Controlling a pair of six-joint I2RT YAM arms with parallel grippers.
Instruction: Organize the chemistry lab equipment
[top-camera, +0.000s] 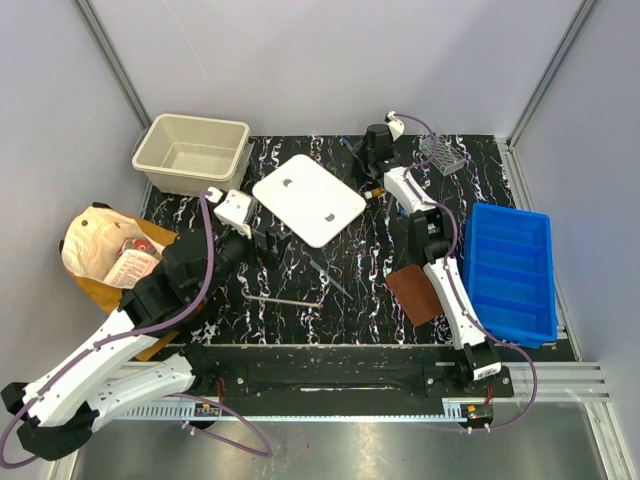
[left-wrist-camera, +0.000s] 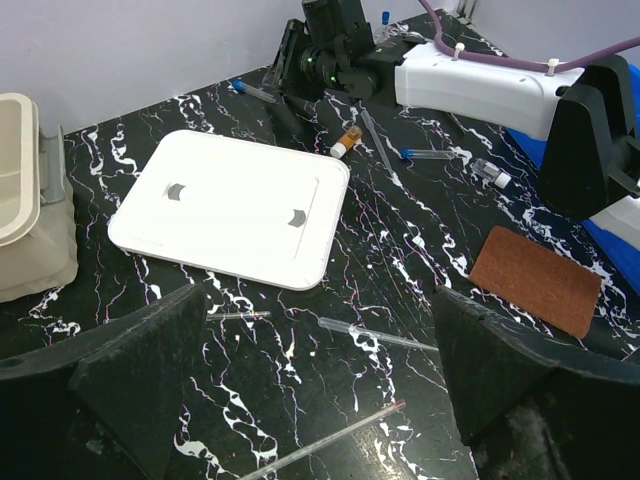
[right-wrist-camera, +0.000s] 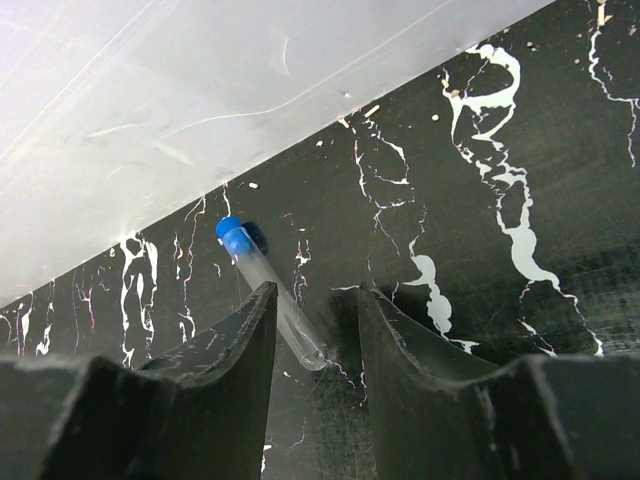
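Right end effector (right-wrist-camera: 318, 335) sits low on counter (right-wrist-camera: 500, 150), jaws narrowly apart astride blue-capped tube (right-wrist-camera: 262, 280), not clamped: set to pinch it. Left end effector (left-wrist-camera: 318, 296) wide apart, empty.

Even, diffuse light from above; all views bright, shadows soft and short.
In the left wrist view the fingers (left-wrist-camera: 140, 370) of the left gripper (left-wrist-camera: 320, 295) are dark and slightly soft, while the tabletop (left-wrist-camera: 400, 230) beyond the fingertips is sharp. In the right wrist view the fingers (right-wrist-camera: 200, 400) of the right gripper (right-wrist-camera: 316, 290) are near-black and out of focus. The capped tube (right-wrist-camera: 255, 268) between them is sharp and casts a small shadow just beside its cap. The pale panel (right-wrist-camera: 200, 100) beyond the fingertips is washed out, with faint streaks. In the top view the white lid (top-camera: 308, 198) between the two grippers is close to overexposed, and the metal sheet (top-camera: 330, 450) at the bottom of the picture shows a dull sheen.
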